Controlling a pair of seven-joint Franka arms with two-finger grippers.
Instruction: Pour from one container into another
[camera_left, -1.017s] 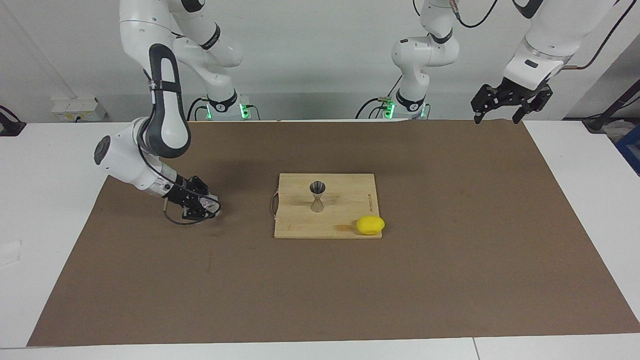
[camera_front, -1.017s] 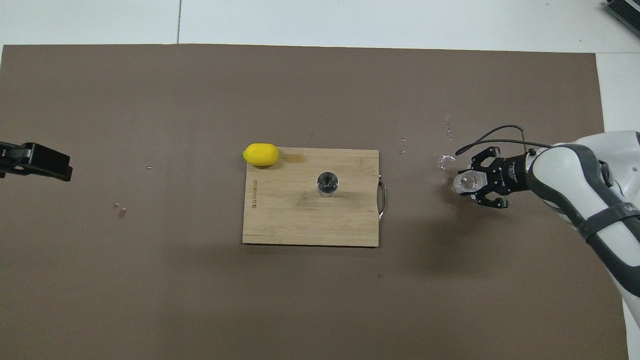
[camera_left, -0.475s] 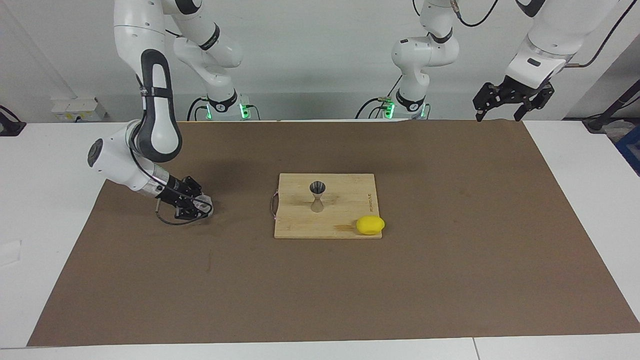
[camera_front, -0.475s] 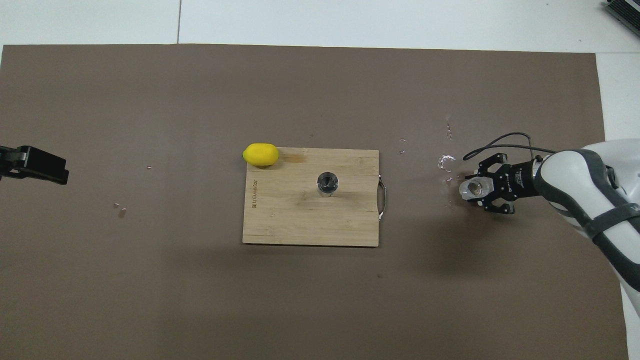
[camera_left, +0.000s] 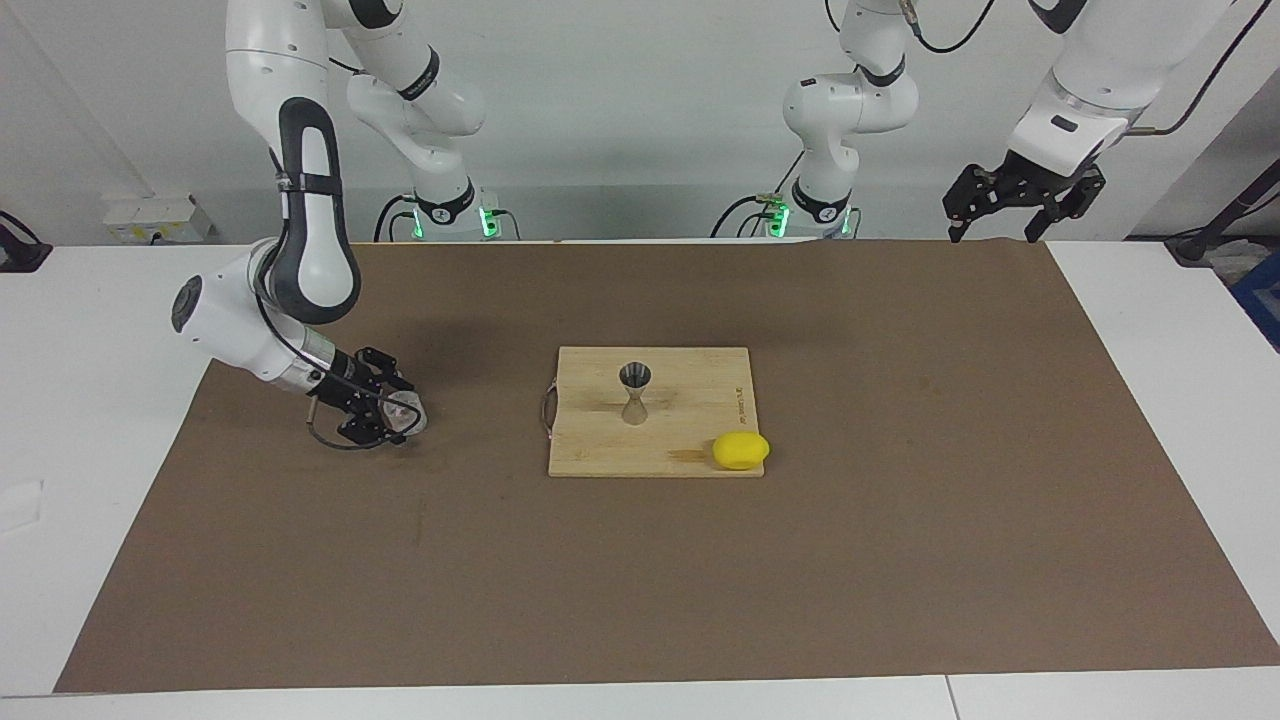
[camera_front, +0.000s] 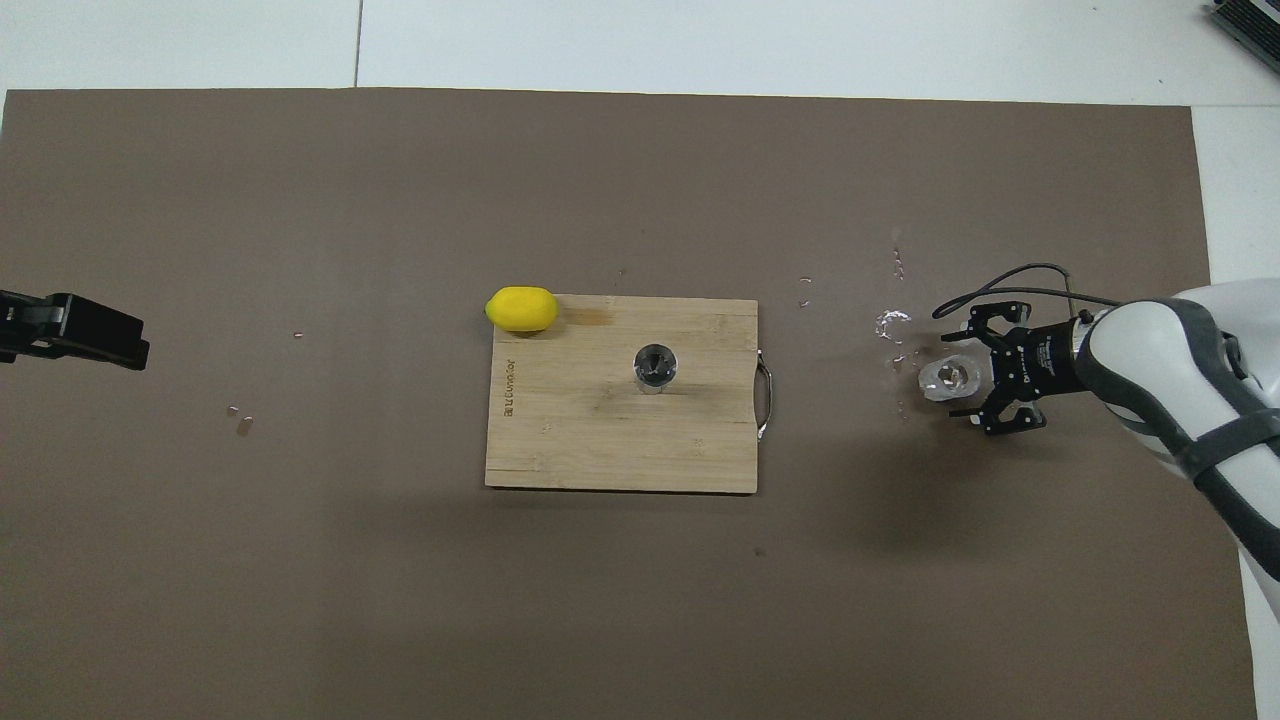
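My right gripper (camera_front: 962, 377) stands open around the small clear cylindrical cup (camera_front: 945, 377), set down at three o'clock of the silvery hourglass-shaped metal jigger (camera_front: 655, 366), while my left gripper (camera_left: 1003, 212) waits open.

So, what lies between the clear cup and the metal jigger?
Mostly bare brown mat with a few droplets, then the cutting board edge with its handle, between clear cup and jigger; the overhead view shows it.
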